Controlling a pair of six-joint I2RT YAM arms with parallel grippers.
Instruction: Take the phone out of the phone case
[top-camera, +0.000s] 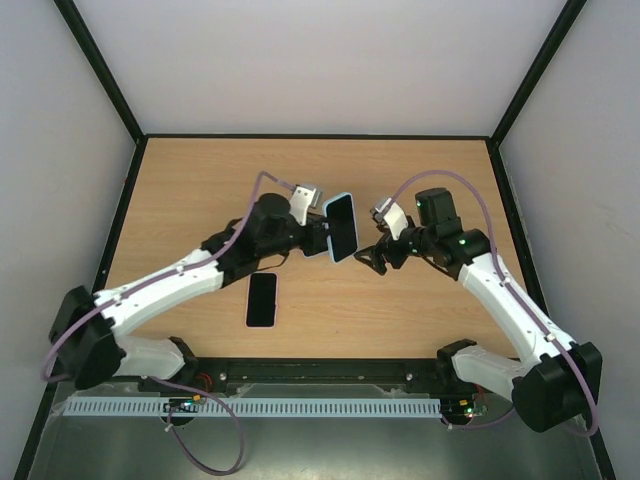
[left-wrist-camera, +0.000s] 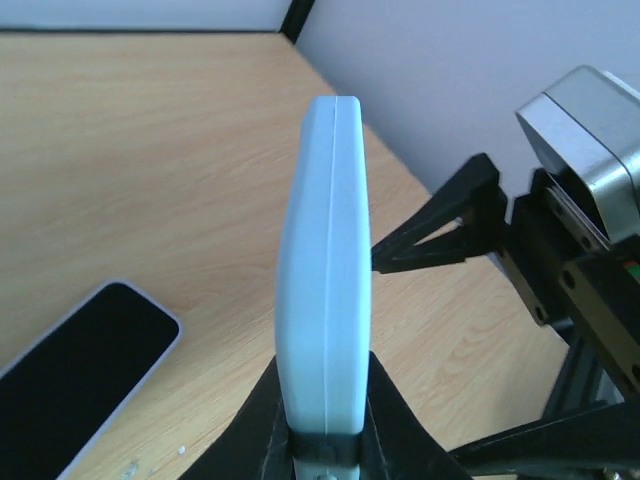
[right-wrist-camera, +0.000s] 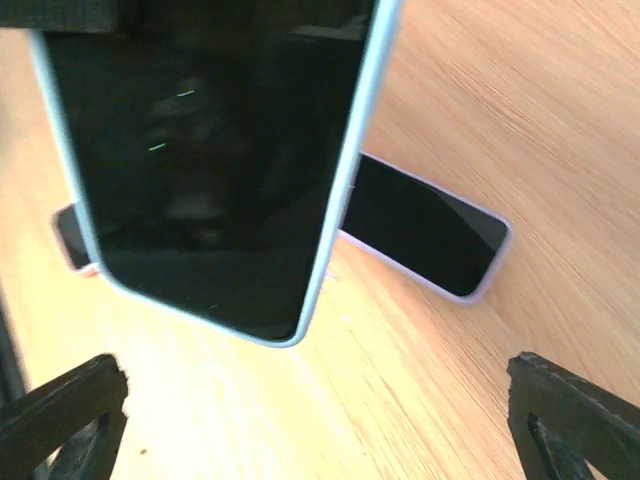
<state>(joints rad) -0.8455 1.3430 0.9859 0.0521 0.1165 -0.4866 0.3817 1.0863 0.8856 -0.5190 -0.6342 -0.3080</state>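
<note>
A black phone in a light blue case (top-camera: 341, 226) is held upright above the table, clamped at one long edge by my left gripper (top-camera: 322, 237). The left wrist view shows the case's edge (left-wrist-camera: 325, 260) between that gripper's (left-wrist-camera: 322, 440) black fingers. My right gripper (top-camera: 372, 256) is open and empty, just to the right of the case on its screen side. One of its fingertips (left-wrist-camera: 385, 262) points at the case, close to it. In the right wrist view the dark screen (right-wrist-camera: 210, 150) fills the top, above my open right gripper (right-wrist-camera: 315, 400).
A second dark phone with a pale lilac rim (top-camera: 262, 299) lies flat on the wooden table (top-camera: 200, 190) below the left arm. It also shows in the right wrist view (right-wrist-camera: 425, 225). Black-framed walls enclose the table.
</note>
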